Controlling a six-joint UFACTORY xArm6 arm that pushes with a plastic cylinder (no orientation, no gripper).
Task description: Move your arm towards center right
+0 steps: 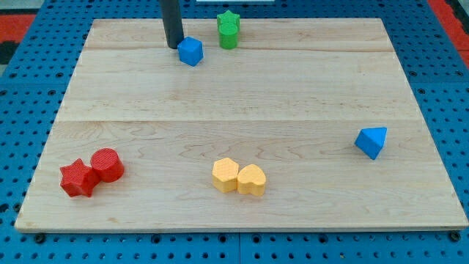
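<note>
My dark rod comes down from the view's top, and my tip [174,46] rests on the wooden board [293,95] near its top edge, left of centre. A blue cube [190,51] sits just right of my tip, close to touching it. A green star block [229,29] stands a little further right near the top edge. A blue triangular block [372,141] lies at the view's centre right, far from my tip.
A red star block [77,179] and a red cylinder [108,164] touch each other at the bottom left. A yellow hexagon [226,174] and a yellow heart block [251,180] sit side by side at the bottom centre. Blue pegboard [22,95] surrounds the board.
</note>
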